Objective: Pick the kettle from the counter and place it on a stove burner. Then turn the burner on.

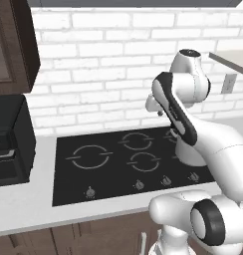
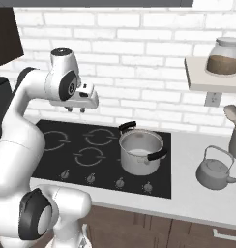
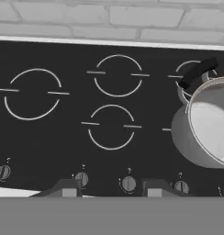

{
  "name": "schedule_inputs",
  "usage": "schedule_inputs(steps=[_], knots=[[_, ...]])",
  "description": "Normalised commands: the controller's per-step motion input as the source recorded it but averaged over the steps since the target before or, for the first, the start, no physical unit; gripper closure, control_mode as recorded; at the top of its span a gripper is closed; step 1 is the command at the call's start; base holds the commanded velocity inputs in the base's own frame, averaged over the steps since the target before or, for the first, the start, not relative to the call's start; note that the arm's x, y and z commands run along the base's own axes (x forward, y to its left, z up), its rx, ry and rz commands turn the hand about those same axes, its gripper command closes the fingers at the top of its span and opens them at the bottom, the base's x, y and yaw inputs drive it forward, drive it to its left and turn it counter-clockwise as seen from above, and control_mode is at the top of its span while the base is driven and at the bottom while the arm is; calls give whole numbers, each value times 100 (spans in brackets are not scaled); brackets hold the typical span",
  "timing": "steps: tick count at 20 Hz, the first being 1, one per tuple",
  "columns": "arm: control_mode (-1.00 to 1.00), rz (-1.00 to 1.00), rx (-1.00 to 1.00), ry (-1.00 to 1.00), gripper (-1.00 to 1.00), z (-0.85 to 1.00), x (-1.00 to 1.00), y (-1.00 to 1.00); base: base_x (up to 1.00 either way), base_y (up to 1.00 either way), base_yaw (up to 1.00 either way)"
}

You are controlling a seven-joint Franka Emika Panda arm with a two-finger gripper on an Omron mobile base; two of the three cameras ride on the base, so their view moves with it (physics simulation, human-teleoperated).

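Kettle (image 2: 215,170) at lower right of right base frame, on pale surface (image 2: 197,193) beside cooktop, untouched. Fingers (image 2: 75,109) partly open, empty, high over burners at frame's upper left. Step: reach. Next: swing right past pot (image 2: 140,150), descend onto wire handle.

The steel pot (image 3: 210,124) is cut by the hand view's right edge, the arm hides most of it in the left base view, and the knob (image 2: 119,182) markings are too small to read

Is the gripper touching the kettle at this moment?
Apart. The right base view shows the gripper raised above the cooktop's left side, while the kettle sits on the counter far right, beyond the pot.
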Motion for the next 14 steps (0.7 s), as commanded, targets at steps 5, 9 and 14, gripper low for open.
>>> schedule_inputs(steps=[5, 9, 14], knots=[[-100, 0, 0, -7, -100, 0, -39, -18, 0, 0, 0], [-100, -4, 4, -16, -100, 0, -86, -58, 0, 0, 0], [-100, -9, 9, -17, -100, 0, -100, -93, 0, 0, 0]])
